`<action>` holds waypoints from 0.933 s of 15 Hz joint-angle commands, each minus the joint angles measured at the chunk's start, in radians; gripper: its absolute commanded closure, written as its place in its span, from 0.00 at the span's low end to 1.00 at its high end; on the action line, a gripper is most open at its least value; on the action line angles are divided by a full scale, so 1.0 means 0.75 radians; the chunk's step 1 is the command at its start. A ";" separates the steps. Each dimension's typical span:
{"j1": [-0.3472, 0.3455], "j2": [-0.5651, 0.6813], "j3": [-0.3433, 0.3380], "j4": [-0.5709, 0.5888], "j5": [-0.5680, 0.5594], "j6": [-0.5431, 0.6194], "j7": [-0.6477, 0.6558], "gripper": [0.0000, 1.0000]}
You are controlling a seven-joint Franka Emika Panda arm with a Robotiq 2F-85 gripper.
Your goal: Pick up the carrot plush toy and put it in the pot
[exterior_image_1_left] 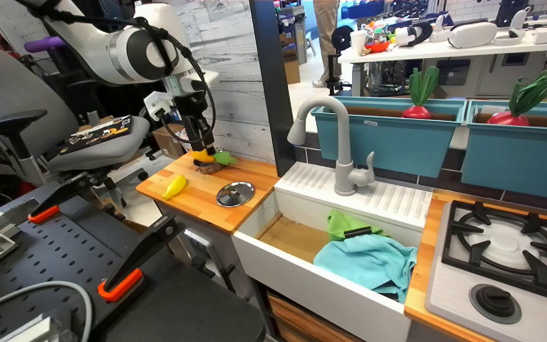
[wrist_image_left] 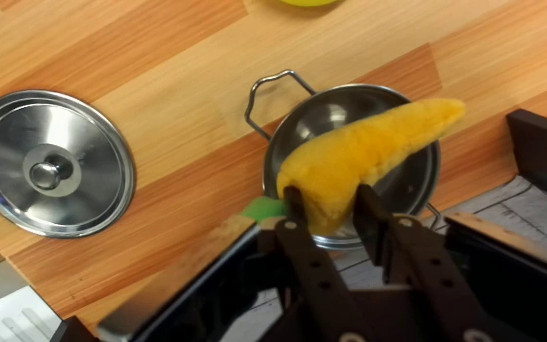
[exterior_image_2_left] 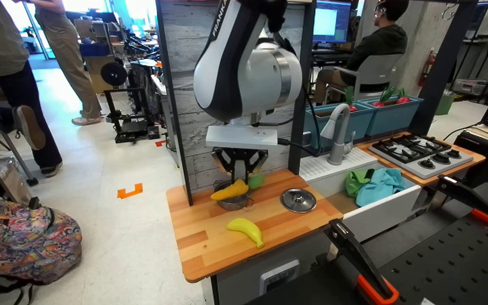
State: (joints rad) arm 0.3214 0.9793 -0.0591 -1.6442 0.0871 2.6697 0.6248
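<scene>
The carrot plush toy [wrist_image_left: 363, 142] has an orange-yellow body and a green top. It also shows in both exterior views [exterior_image_1_left: 201, 156] [exterior_image_2_left: 229, 190]. My gripper [wrist_image_left: 330, 194] has its two dark fingers pressed into the thick end of the toy, near the green top. The toy lies across the opening of the silver pot [wrist_image_left: 335, 107], with its thin tip past the rim and its green top past the opposite side. The pot stands on the wooden counter in both exterior views [exterior_image_1_left: 210, 168] [exterior_image_2_left: 232, 204]. I cannot tell whether the toy touches the pot.
A shiny lid [wrist_image_left: 12, 152] lies on the counter [exterior_image_2_left: 210, 237] beside the pot. A yellow banana [exterior_image_2_left: 248, 231] lies nearer the counter's front edge. A grey wooden-look wall [exterior_image_1_left: 235, 95] stands behind the pot. The white sink [exterior_image_1_left: 321, 294] with cloths is beside the counter.
</scene>
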 commanded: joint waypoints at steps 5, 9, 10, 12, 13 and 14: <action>0.017 0.013 -0.008 0.052 0.007 -0.039 0.003 0.07; 0.037 -0.081 0.005 -0.055 0.004 -0.004 -0.009 0.00; 0.047 -0.127 0.010 -0.106 -0.001 -0.009 -0.016 0.00; 0.057 -0.214 0.033 -0.206 -0.009 -0.018 -0.054 0.00; 0.066 -0.257 0.039 -0.255 -0.015 -0.025 -0.069 0.00; 0.073 -0.308 0.051 -0.312 -0.019 -0.034 -0.090 0.00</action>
State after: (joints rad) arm 0.3630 0.8851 -0.0391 -1.7255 0.0844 2.6624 0.6002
